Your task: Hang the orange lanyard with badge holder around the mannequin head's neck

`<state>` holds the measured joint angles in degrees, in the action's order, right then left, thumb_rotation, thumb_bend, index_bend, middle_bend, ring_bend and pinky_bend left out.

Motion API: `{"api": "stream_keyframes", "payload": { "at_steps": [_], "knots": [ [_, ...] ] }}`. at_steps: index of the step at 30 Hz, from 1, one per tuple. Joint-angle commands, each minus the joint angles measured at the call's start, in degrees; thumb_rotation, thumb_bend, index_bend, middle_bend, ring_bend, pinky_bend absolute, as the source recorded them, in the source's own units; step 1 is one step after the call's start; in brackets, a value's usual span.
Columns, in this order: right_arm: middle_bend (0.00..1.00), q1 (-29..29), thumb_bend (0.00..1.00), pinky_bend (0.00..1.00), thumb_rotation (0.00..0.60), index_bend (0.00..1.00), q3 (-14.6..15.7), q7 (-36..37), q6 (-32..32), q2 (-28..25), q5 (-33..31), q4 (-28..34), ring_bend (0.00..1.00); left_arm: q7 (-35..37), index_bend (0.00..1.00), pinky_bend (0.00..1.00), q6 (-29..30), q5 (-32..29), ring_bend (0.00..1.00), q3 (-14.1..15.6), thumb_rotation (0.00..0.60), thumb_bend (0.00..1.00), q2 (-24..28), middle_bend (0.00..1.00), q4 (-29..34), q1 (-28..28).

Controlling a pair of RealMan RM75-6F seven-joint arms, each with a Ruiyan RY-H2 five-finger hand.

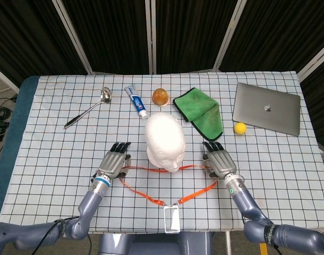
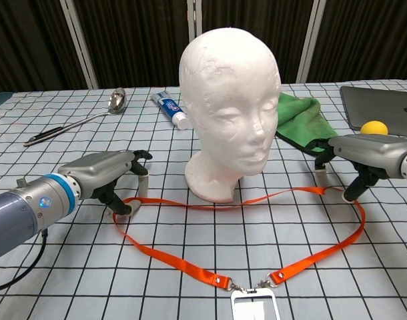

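from the head view, the white mannequin head [image 1: 165, 142] sits in the middle of the checked bench [image 1: 45, 133], and the orange lanyard [image 1: 151, 199] lies flat in a loop in front of it, low in the frame, with the clear badge holder [image 1: 171, 219] at the bottom edge. the left hand [image 1: 112, 164] is at the loop's left end, the right hand [image 1: 219, 162] at its right end. along the top of the frame lie a ladle [image 1: 88, 109], a toothpaste tube [image 1: 135, 101], an amber ball [image 1: 160, 96], a green cloth [image 1: 200, 110], a laptop [image 1: 267, 108] and a yellow ball [image 1: 240, 127]. from the chest view, the left hand's fingers [image 2: 141, 184] curl down onto the strap at left of centre; i cannot tell if they grip it. the right hand [image 2: 363, 155] at the right edge has its fingers arched over the strap's end, and whether they pinch it is unclear too.
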<state>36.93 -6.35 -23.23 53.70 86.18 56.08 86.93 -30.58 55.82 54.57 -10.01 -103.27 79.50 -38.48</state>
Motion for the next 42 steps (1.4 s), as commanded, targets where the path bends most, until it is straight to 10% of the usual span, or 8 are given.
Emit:
{"api": "stream_keyframes", "payload": {
  "at_steps": [1, 13, 28, 42],
  "knots": [
    [0.06, -0.1, 0.41, 0.0, 0.6, 0.66, 0.0, 0.2, 0.1, -0.1, 0.2, 0.1, 0.0, 0.1, 0.56, 0.0, 0.2, 0.0, 0.0, 0.1, 0.6, 0.49, -0.1, 0.0, 0.0, 0.0],
    [0.07, -0.8, 0.42, 0.0, 0.6, 0.67, 1.6, 0.8, 1.1, -1.5, 3.8, 1.6, 0.0, 2.4, 0.68, 0.0, 1.1, 2.8, 0.0, 1.5, 0.6, 0.49, 1.1, 0.0, 1.8, 0.6],
    [0.09, -3.7, 0.41, 0.0, 0.6, 0.69, 7.6, 1.9, 4.9, -7.5, 17.7, 6.8, 0.0, 17.0, 0.68, 0.0, 8.9, 27.9, 0.0, 10.6, 0.6, 0.48, 7.9, 0.0, 3.5, 3.8],
    [0.12, -5.6, 0.41, 0.0, 0.6, 0.7, 11.2, 3.7, 11.1, -11.9, 31.7, 7.1, 0.0, 21.8, 0.69, 0.0, 17.6, 41.3, 0.0, 13.0, 0.6, 0.48, 11.2, 0.0, 3.5, 4.2]
  ]
}}
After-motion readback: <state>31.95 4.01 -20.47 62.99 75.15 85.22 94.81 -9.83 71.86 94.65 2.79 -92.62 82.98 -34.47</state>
